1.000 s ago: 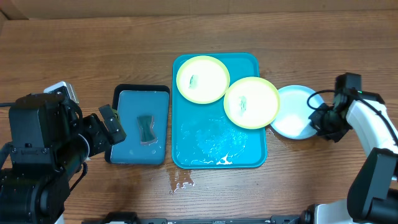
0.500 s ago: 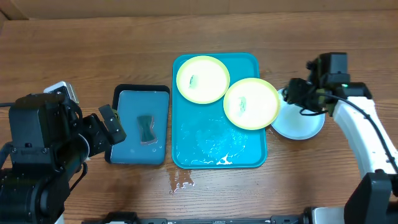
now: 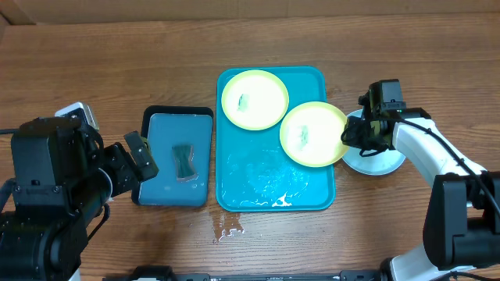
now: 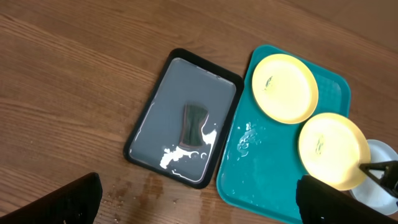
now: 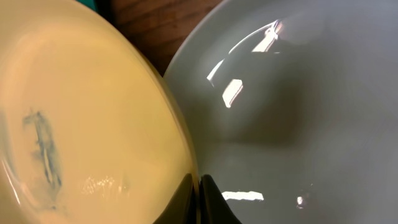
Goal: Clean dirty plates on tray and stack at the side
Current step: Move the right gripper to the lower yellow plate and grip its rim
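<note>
While the wooden worktop (image 3: pixel 94 62) carries everything, the tray (image 3: pixel 269 195) lies at its middle, wet and shiny over its near half. Just to its left lies a small tray (image 3: pixel 160 187) with a black rim, holding a film of water.

Three plates come next. A far plate (image 3: pixel 254 99), green-rimmed, lies flat in the tray's far left corner. A held plate (image 3: pixel 311 134), also green-rimmed, is at the tray's right edge, close beside the far plate, with its rim overhanging a pale plate (image 3: pixel 379 160) that sits on the worktop right of the tray. Whether the held plate is lifted off the tray cannot be told.

The right hand (image 3: pixel 345 136) is clenched on the held plate's right rim; the wrist view shows its dark fingertips (image 5: pixel 214 202) meeting at the rim, above the pale plate. The left hand (image 3: pixel 143 156) hovers at the small tray's left edge, fingers (image 4: pixel 74 199) spread wide, grasping nothing.

A dark sponge (image 3: pixel 183 161) rests in the small tray. Each green plate bears a small bluish smudge (image 5: pixel 43 149).
</note>
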Controlling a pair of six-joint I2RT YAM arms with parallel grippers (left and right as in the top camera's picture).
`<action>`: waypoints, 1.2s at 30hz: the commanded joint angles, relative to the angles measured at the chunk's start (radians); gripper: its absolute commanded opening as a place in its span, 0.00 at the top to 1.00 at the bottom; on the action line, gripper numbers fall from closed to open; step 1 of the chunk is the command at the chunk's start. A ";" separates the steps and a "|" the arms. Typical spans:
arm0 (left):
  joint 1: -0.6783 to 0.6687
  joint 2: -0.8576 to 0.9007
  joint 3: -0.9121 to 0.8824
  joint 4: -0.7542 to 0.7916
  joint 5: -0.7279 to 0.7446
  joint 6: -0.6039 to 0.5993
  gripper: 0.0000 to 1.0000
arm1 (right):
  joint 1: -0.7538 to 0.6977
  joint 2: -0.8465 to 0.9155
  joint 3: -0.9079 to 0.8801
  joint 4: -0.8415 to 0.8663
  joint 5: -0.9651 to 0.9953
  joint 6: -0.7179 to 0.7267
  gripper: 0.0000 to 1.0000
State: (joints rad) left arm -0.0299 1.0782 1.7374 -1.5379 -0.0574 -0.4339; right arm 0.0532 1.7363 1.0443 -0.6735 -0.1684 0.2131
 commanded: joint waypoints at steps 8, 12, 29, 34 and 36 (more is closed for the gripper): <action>0.013 0.002 0.014 0.001 -0.013 0.023 0.00 | 0.031 -0.241 0.045 -0.220 -0.069 0.025 0.96; 0.013 0.002 0.014 0.002 -0.013 0.023 0.00 | 0.126 -0.251 0.005 -0.274 -0.069 0.026 0.96; 0.009 0.038 -0.034 0.007 0.168 0.069 0.00 | 0.362 -0.251 -0.135 0.011 -0.008 0.052 0.79; 0.009 0.095 -0.187 0.005 0.181 0.140 0.01 | 0.362 -0.340 -0.066 -0.056 -0.004 0.048 0.78; 0.009 0.127 -0.274 0.030 0.179 0.143 0.07 | 0.362 -0.388 -0.051 -0.071 -0.005 0.048 0.78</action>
State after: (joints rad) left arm -0.0299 1.1542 1.5677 -1.5265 0.0948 -0.3443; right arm 0.4187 1.4342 0.9386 -0.7391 -0.1791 0.2611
